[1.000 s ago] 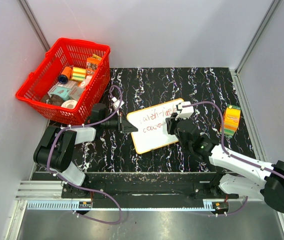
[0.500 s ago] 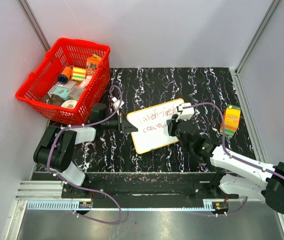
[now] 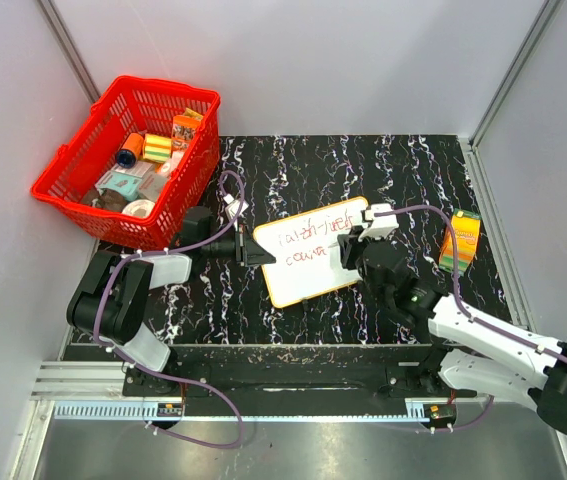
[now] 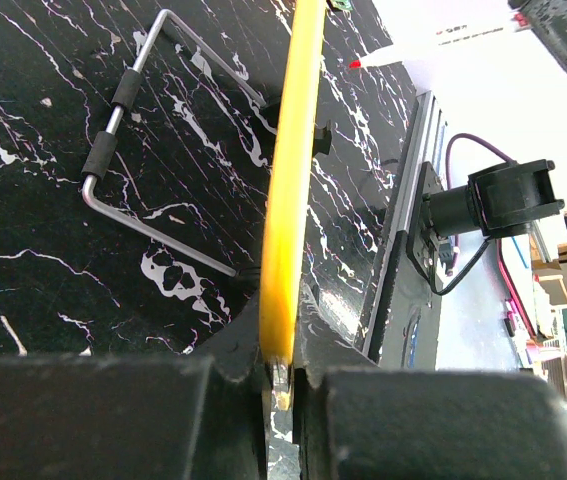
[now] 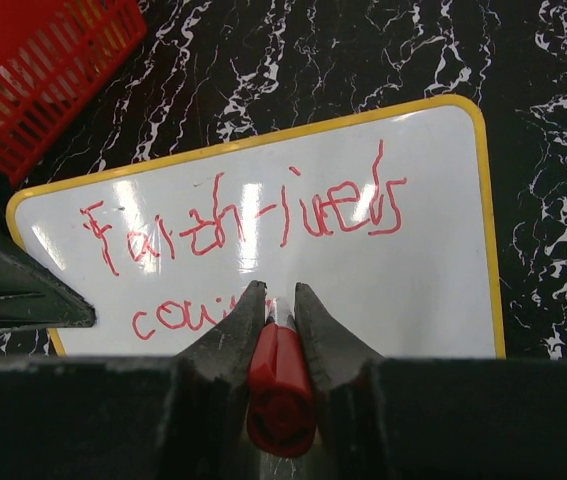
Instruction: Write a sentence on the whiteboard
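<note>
The whiteboard (image 3: 308, 282), white with an orange-yellow rim, lies tilted at the middle of the black marbled table. My left gripper (image 3: 255, 247) is shut on its left edge; in the left wrist view the rim (image 4: 293, 180) runs edge-on into the closed jaws (image 4: 285, 375). My right gripper (image 5: 280, 295) is shut on a red-capped marker (image 5: 281, 385) and hovers over the board's right half (image 3: 351, 250). The sentence (image 5: 253, 220) is red handwriting in two lines, and the marker stands at the end of the short lower line. The marker's red tip (image 4: 358, 63) shows a little off the board's surface.
A red basket (image 3: 128, 160) with several packets stands at the back left. An orange and green box (image 3: 460, 240) stands upright right of the board. A bent metal wire bracket (image 4: 143, 130) lies on the table under the board's raised edge.
My right gripper has shifted slightly to the right with the marker, and the lower line of red writing has grown a little. The left gripper and board have stayed put.
</note>
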